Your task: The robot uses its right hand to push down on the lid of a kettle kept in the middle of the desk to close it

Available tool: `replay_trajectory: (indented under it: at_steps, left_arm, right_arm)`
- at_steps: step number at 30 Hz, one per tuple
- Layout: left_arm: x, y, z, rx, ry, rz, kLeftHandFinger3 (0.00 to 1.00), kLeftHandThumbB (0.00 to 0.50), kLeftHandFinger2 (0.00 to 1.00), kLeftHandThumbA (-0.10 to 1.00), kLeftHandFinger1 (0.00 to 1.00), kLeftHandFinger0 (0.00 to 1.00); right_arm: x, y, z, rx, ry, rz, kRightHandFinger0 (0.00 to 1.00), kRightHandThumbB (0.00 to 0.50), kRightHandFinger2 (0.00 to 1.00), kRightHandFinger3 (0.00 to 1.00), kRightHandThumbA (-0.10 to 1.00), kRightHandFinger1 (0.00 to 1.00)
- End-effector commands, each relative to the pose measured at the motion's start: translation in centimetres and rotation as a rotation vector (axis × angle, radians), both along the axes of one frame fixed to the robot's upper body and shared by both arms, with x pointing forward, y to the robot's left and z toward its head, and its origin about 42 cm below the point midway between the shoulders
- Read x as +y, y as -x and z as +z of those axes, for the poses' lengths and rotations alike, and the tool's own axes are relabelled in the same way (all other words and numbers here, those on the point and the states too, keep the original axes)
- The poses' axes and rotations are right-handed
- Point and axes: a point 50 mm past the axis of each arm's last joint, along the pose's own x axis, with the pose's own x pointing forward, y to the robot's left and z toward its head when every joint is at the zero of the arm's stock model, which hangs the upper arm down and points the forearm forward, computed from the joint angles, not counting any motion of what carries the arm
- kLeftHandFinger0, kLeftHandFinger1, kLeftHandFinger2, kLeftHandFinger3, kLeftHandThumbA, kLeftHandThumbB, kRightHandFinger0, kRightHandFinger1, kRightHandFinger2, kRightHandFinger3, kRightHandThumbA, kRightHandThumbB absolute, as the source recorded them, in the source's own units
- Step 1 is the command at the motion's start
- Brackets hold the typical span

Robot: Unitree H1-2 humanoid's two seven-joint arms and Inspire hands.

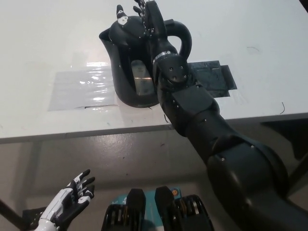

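A black kettle [132, 77] stands in the middle of the white desk [43, 43], handle toward the right. My black right hand [142, 21] lies flat on top of the kettle's lid, fingers spread and pointing away from me, holding nothing. The hand and wrist hide most of the lid, so I cannot tell whether it sits fully down. My white left hand [67, 202] rests open below the desk edge at the lower left, fingers apart.
A clear plastic sheet [79, 89] is taped to the desk left of the kettle. A dark flat mat [214, 77] lies right of it. The desk's front edge [96, 132] runs across the middle, with floor below.
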Motion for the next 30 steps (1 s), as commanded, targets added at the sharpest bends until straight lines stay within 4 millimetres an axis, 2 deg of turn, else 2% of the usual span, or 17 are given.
replay_trajectory:
  at_steps: [1,6,7,13,15,16,17,18,19,20,22,24,25,26,27,28,30]
  left_arm:
    - [-0.1,-0.6,1.7,-0.048,-0.021,-0.034,1.0,0.0,1.0,0.42,1.0,1.0]
    - [0.1,-0.2,1.2,-0.043,-0.015,-0.031,1.0,0.0,1.0,0.39,1.0,0.98]
    - [0.1,-0.2,1.2,-0.042,-0.012,-0.031,1.0,0.006,1.0,0.39,1.0,0.99]
    - [1.0,0.9,1.1,-0.033,-0.022,-0.022,1.0,0.0,1.0,0.39,1.0,0.99]
    - [1.3,1.3,1.1,-0.027,-0.022,-0.02,1.0,0.0,1.0,0.39,1.0,1.0]
    - [1.3,1.4,1.1,-0.026,-0.019,-0.02,1.0,0.0,1.0,0.39,1.0,1.0]
    - [1.3,1.4,1.1,-0.027,-0.019,-0.022,1.0,0.0,1.0,0.39,1.0,1.0]
    - [1.7,1.4,1.3,-0.028,-0.029,-0.02,1.0,0.0,1.0,0.39,1.0,1.0]
    - [2.1,1.3,1.5,-0.028,-0.032,-0.015,1.0,0.0,1.0,0.38,1.0,0.99]
    - [2.4,1.2,1.6,-0.026,-0.032,-0.008,1.0,0.0,1.0,0.34,1.0,0.99]
    - [3.0,1.1,1.8,-0.033,-0.034,0.002,1.0,0.0,1.0,0.3,1.0,1.0]
    - [3.5,0.8,2.0,-0.041,-0.056,0.01,1.0,0.0,1.0,0.29,1.0,0.99]
    - [3.6,0.8,1.9,-0.04,-0.061,0.013,1.0,0.0,1.0,0.29,1.0,0.99]
    - [3.8,0.9,1.8,-0.037,-0.061,0.018,1.0,0.0,1.0,0.29,1.0,0.99]
    - [4.0,1.0,1.6,-0.036,-0.07,0.017,1.0,0.0,1.0,0.3,1.0,0.99]
    - [4.2,1.1,1.5,-0.031,-0.073,0.019,1.0,0.0,1.0,0.32,1.0,1.0]
    - [4.3,1.3,1.2,-0.021,-0.073,0.026,1.0,0.0,1.0,0.31,1.0,0.99]
  right_arm:
    - [-3.2,4.4,-14.8,0.444,0.096,-0.056,0.94,0.04,1.0,1.0,0.48,1.0]
    - [-3.1,4.0,-14.2,0.412,0.119,-0.059,0.98,0.046,1.0,1.0,0.5,1.0]
    - [-3.1,3.8,-13.7,0.387,0.113,-0.055,0.97,0.03,1.0,1.0,0.49,1.0]
    - [-1.4,2.5,-8.4,0.1,0.021,-0.004,1.0,0.044,1.0,1.0,0.51,1.0]
    - [-1.3,2.1,-1.2,-0.226,-0.082,0.064,0.99,0.055,1.0,1.0,0.61,1.0]
    - [-1.6,2.5,0.6,-0.314,-0.103,0.078,0.98,0.053,1.0,1.0,0.63,1.0]
    - [-2.3,3.6,3.3,-0.442,-0.126,0.112,0.99,0.015,1.0,1.0,0.61,1.0]
    - [-3.1,5.8,6.6,-0.562,-0.16,0.132,0.99,0.027,1.0,1.0,0.6,1.0]
    - [-4.5,8.7,10.2,-0.662,-0.19,0.154,1.0,0.062,1.0,1.0,0.65,1.0]
    - [-6.1,11.7,12.8,-0.749,-0.216,0.195,1.0,0.047,1.0,1.0,0.65,1.0]
    - [-8.2,15.4,15.1,-0.862,-0.224,0.216,1.0,0.071,1.0,1.0,0.66,1.0]
    - [-9.8,17.5,15.7,-0.908,-0.227,0.23,1.0,0.114,1.0,1.0,0.66,1.0]
    - [-10.5,18.3,15.7,-0.921,-0.22,0.232,1.0,0.116,1.0,1.0,0.66,1.0]
    - [-10.2,18.2,15.6,-0.916,-0.221,0.236,1.0,0.116,1.0,1.0,0.65,1.0]
    - [-12.2,20.3,15.3,-0.959,-0.183,0.246,1.0,0.034,1.0,1.0,0.63,1.0]
    - [-13.3,21.4,14.9,-0.974,-0.164,0.247,1.0,0.013,1.0,1.0,0.62,1.0]
    - [-16.5,24.0,13.7,-0.977,-0.149,0.246,1.0,0.035,1.0,1.0,0.61,1.0]
